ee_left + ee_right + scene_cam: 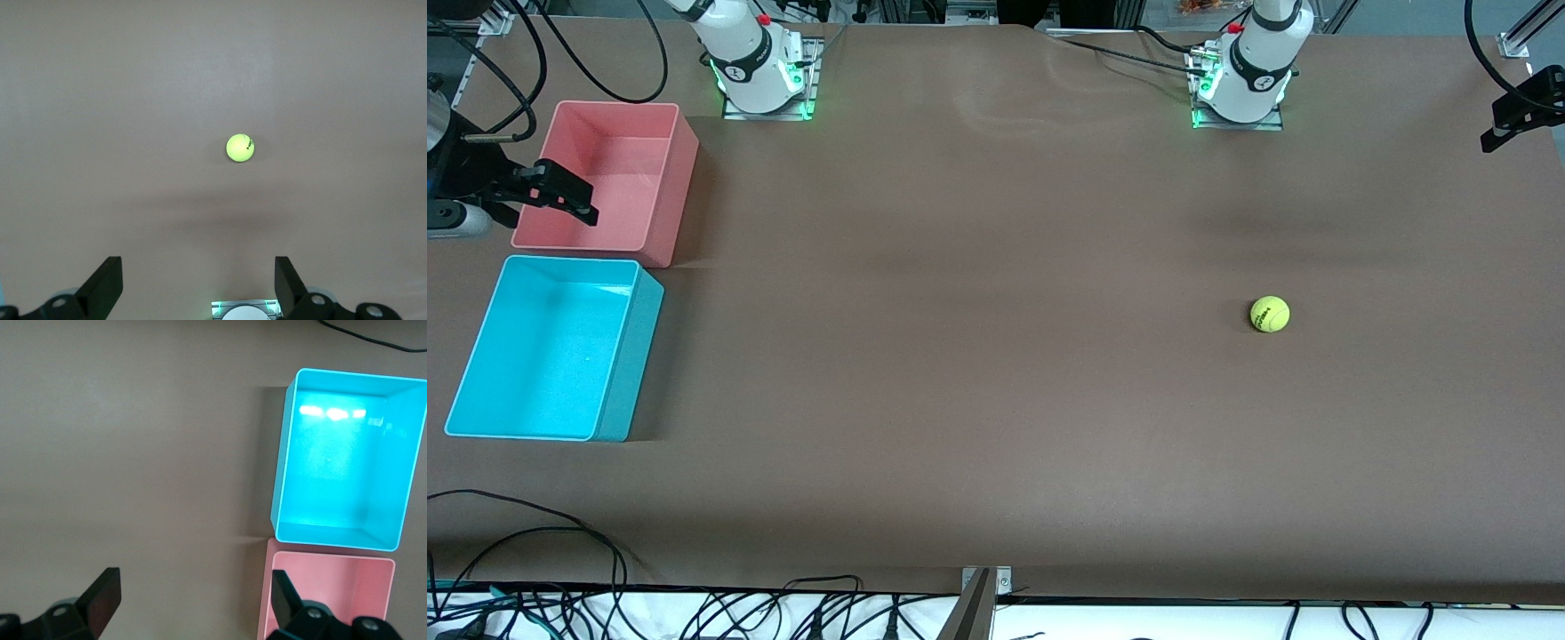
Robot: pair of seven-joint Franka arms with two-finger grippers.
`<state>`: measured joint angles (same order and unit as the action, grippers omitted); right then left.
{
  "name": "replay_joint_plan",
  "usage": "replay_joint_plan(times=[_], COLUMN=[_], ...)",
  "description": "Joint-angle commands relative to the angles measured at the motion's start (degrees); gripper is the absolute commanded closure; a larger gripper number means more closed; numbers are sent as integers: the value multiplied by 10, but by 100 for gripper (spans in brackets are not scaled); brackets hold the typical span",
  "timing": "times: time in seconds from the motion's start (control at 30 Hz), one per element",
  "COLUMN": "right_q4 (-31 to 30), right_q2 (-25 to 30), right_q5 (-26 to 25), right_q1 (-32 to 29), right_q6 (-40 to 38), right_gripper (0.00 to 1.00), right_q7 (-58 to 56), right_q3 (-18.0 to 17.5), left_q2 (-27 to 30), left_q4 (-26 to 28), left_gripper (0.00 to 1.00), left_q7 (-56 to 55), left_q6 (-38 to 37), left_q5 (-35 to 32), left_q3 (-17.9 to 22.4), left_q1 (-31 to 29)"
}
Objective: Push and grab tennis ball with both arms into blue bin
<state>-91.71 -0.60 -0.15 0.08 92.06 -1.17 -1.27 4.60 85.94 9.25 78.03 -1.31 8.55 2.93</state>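
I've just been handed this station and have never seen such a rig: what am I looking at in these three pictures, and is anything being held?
Two white robot arms stand at a brown table. The wide picture looks down from a high camera facing them; their bases are along its top. The other two come from cameras on each arm's wrist, looking down past that arm's own black two-finger tool.

The left tool is open and empty, up over the tennis ball, which lies alone toward the left arm's end.

The right tool is open and empty too, up over bare table beside the pink bin at the right arm's end. The blue bin sits beside the pink one, nearer the front camera. Both bins are empty.
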Motion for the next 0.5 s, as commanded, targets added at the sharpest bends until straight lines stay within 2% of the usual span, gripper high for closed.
replay_joint_plan(times=[0.0,0.1,0.47], right_q4=[-1,-1,11], right_q2=[4,3,-4], right_q5=[8,7,6], right_q1=[0,-2,0], right_q6=[0,-5,-4], right_gripper=[0,0,0], right_q7=[11,42,42], right_q3=[1,2,0], left_q2=[-7,-6,-6], left_q4=[-19,-19,-18], left_gripper=[0,0,0], left_q7=[13,14,14], left_q6=[-13,-13,-13], left_q5=[-12,-11,-9], left_q3=[1,8,9], left_q1=[-2,-2,-2])
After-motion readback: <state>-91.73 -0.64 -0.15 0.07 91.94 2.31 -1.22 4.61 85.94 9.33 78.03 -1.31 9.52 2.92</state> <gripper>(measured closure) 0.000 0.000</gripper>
